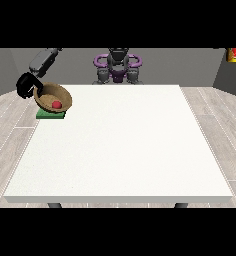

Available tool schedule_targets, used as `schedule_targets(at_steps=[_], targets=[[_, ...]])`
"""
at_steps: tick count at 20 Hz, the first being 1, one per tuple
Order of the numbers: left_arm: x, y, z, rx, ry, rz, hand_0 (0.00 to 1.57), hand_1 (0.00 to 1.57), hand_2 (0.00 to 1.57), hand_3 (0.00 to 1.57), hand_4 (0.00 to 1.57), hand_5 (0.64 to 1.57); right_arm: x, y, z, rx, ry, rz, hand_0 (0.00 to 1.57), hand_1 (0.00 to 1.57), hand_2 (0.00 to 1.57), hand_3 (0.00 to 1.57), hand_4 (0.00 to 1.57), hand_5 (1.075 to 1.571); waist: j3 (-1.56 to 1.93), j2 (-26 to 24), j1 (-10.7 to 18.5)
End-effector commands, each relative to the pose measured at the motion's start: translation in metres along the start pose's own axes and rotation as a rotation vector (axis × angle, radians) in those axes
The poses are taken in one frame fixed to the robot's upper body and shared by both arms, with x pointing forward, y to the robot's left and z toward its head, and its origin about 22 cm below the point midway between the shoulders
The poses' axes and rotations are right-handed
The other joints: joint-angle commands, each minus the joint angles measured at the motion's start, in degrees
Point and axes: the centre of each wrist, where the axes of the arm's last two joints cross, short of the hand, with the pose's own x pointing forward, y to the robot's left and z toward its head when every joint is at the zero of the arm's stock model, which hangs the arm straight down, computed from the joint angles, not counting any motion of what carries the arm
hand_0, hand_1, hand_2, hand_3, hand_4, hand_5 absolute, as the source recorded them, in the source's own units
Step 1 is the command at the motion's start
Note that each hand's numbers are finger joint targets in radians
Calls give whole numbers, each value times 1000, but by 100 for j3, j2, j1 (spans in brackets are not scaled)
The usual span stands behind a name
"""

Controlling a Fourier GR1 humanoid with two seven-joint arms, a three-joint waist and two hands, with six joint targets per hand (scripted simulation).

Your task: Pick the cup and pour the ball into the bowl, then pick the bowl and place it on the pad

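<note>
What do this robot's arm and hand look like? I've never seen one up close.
Only one arm shows clearly, at the view's left. The arm is grey and made of chunky, rounded segments, ending in a black hand. No cables or markings can be made out. The robot's body is grey with purple rings at the waist.

Nothing legible is showing anywhere – no words, numbers or brand marks are appearing on the white table (pixel 120 145), the brown bowl (pixel 54 97), the green pad (pixel 51 115) or the robot's torso (pixel 118 65). A small red-and-yellow object (pixel 235 54) is sitting at the upper right edge – it is possibly carrying a sign, but nothing on it can be read.
</note>
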Motion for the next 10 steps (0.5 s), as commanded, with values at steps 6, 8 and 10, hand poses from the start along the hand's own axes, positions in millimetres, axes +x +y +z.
schedule_targets(at_steps=[6, 8, 10], targets=[[-1, -15, -2, -18, 16, -1, 0, 0, 0, 0, 1192, 1563, -12, -15, 0, -140, 60, 12, 1571, 1571, 1571, 1087, 0, 1550, 22, -98, 98], [9, 7, 4, -19, -4, 7, 0, 0, 0, 0, 1195, 1560, -6, -34, 1, -202, 21, -14, 1555, 1555, 1512, 932, 0, 1554, 23, 21, 170], [5, 17, 3, 34, -38, -3, 0, 0, 0, 0, 1195, 1561, 20, 1, -7, -155, -10, -46, 1508, 1508, 1412, 824, 0, 1552, 15, 164, -34]])
